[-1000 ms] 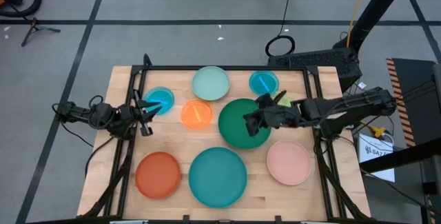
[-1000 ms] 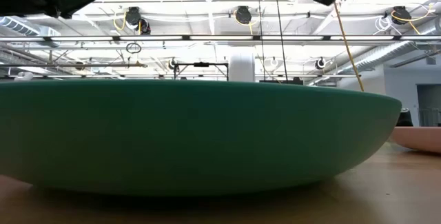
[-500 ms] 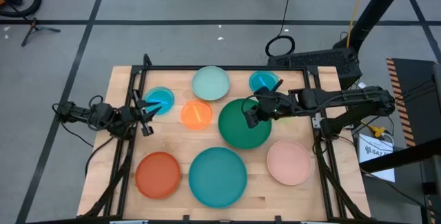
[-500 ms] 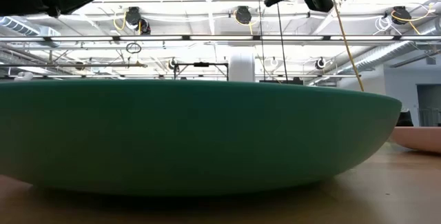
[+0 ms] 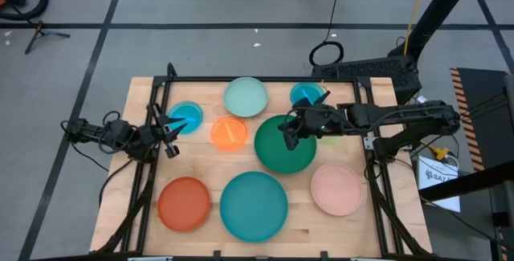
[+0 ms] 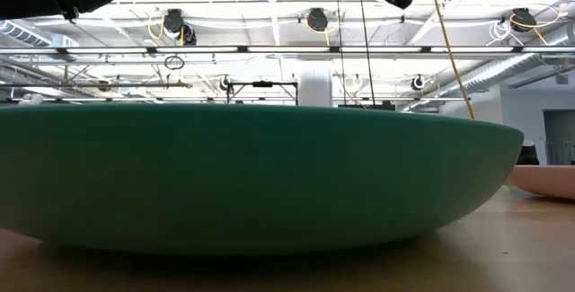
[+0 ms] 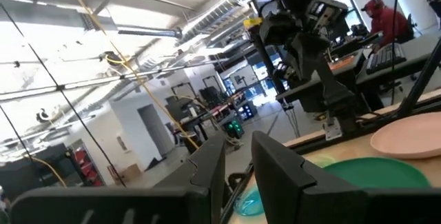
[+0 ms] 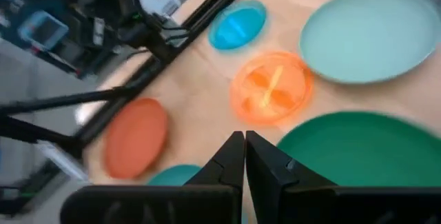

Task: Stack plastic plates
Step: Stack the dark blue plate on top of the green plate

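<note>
Swung leftward: right gripper [image 5: 287,135], jaws together, empty, now over dark green plate [image 5: 281,150]; orange plate [image 5: 229,132] just left. Left gripper [image 5: 166,124], part-open, near blue plate [image 5: 185,116].

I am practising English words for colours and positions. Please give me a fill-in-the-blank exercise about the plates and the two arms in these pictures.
1. The right gripper hangs over the dark ____ plate.
2. Its fingers are ____.
3. The small orange plate lies between that plate and a translucent ____ plate.
4. The teal plate lies between the pink plate and the ____ plate.

Missing words: green; shut; blue; red-orange
</note>
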Controlling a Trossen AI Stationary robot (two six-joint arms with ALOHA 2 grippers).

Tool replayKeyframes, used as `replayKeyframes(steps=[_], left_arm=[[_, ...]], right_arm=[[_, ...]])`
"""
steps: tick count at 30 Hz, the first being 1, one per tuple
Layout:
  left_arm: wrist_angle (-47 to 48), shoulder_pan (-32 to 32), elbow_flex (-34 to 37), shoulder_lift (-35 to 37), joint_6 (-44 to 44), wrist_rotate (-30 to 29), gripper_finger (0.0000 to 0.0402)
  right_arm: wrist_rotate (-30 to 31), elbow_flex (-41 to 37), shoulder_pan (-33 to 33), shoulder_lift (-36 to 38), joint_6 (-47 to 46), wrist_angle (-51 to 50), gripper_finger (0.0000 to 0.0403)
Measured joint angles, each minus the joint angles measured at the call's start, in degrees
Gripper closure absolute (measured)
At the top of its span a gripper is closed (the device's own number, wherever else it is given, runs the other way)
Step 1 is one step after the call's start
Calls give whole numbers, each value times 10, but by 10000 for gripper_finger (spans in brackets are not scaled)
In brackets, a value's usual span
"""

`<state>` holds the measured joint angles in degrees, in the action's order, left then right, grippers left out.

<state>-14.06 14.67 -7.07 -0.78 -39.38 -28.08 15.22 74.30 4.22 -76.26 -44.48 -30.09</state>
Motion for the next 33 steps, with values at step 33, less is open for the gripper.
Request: replayKeyframes(steps=[33], left_arm=[[-51,0,0,0,12,0,321]], right_arm=[[-348,1,148,-210,-571,1,402]])
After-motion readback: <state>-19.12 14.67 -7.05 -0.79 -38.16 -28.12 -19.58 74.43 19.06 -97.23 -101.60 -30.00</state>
